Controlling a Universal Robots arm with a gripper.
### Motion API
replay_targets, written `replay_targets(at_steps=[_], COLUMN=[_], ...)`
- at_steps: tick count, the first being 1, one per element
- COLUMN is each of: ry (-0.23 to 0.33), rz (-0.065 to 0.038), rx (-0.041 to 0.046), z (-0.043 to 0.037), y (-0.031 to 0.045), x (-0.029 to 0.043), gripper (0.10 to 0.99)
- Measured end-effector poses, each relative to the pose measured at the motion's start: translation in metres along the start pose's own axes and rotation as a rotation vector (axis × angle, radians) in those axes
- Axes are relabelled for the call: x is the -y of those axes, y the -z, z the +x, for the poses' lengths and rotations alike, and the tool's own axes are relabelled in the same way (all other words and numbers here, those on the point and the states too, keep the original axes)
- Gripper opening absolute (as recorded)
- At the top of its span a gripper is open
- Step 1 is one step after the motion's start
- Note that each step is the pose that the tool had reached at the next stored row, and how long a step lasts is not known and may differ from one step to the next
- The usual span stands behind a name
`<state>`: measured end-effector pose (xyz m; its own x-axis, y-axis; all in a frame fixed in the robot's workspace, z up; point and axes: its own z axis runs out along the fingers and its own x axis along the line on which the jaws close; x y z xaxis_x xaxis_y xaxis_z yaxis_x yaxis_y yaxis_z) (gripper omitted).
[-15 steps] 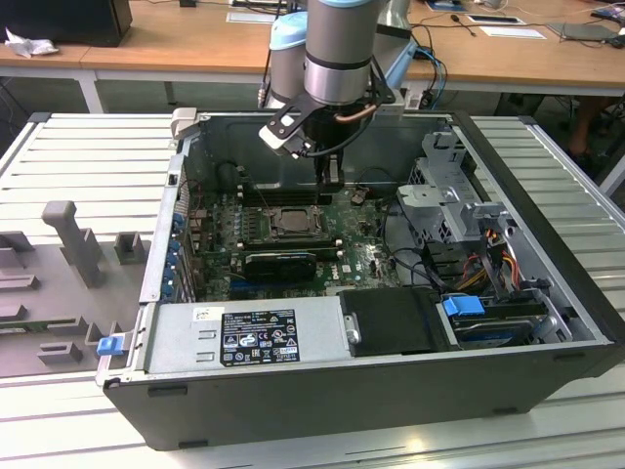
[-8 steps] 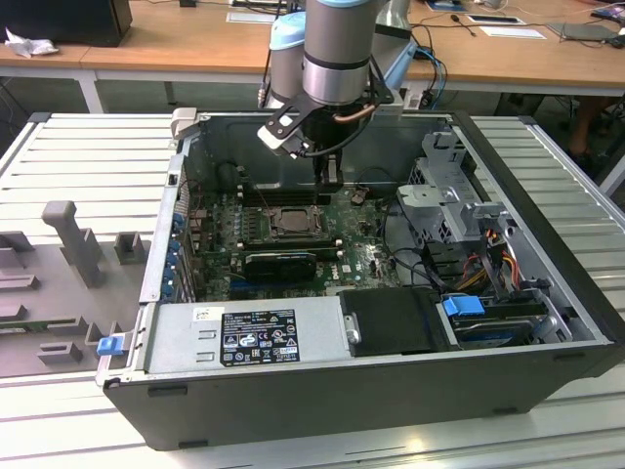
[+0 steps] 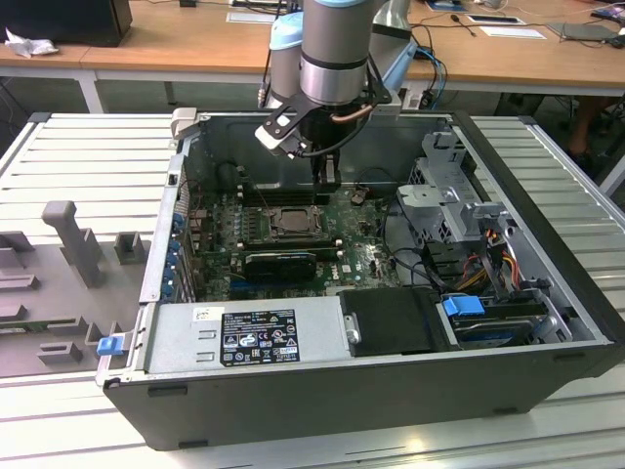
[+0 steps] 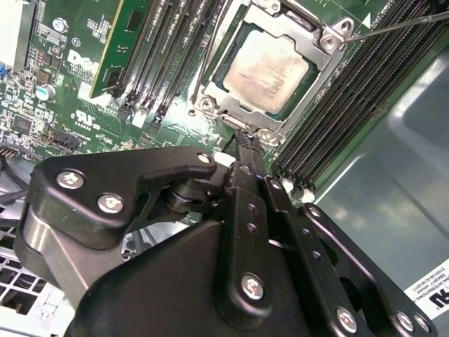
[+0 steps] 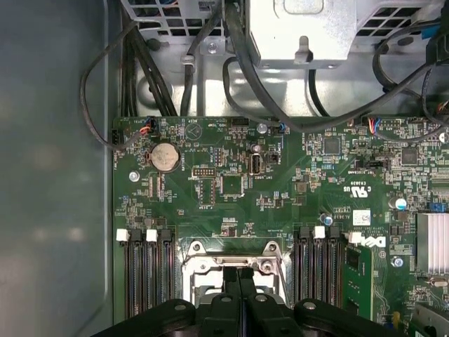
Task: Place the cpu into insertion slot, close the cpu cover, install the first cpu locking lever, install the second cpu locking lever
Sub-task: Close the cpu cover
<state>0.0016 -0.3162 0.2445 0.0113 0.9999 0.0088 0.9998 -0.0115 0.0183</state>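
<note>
The gripper [image 4: 243,142], fingers pressed together, sits by the insertion slot [image 4: 328,36] that holds the cpu [image 4: 266,70] (probably light, breakable; hold its edges).

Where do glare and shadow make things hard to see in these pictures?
Second wrist view: the cpu shines pale with reflected light; the black gripper is dark apart from glints on its screws. First wrist view: the motherboard is evenly lit, the bare case panel beside it dim. Exterior view: the computer case is shaded inside, the desks behind brighter.
</note>
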Motion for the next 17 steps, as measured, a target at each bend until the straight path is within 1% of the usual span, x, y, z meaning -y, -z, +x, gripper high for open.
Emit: replay_targets(at_steps=[6, 11, 12, 14, 16, 17], ry=[0.0, 0.0, 0.0, 0.0, 0.0, 0.0], rz=[0.0, 0.0, 0.0, 0.0, 0.0, 0.0], rx=[0.0, 0.0, -0.0001, -0.0001, 0.0, -0.0001], z=[0.0, -0.0002, -0.0002, -0.0002, -0.0003, -0.0004], y=[0.0, -0.0003, -0.0011, -0.003, -0.0061, -0.0069], x=[0.0037, 0.013, 0.016, 0.0198, 0.0247, 0.028], gripper=[0.106, 0.106, 0.106, 0.106, 0.106, 0.106])
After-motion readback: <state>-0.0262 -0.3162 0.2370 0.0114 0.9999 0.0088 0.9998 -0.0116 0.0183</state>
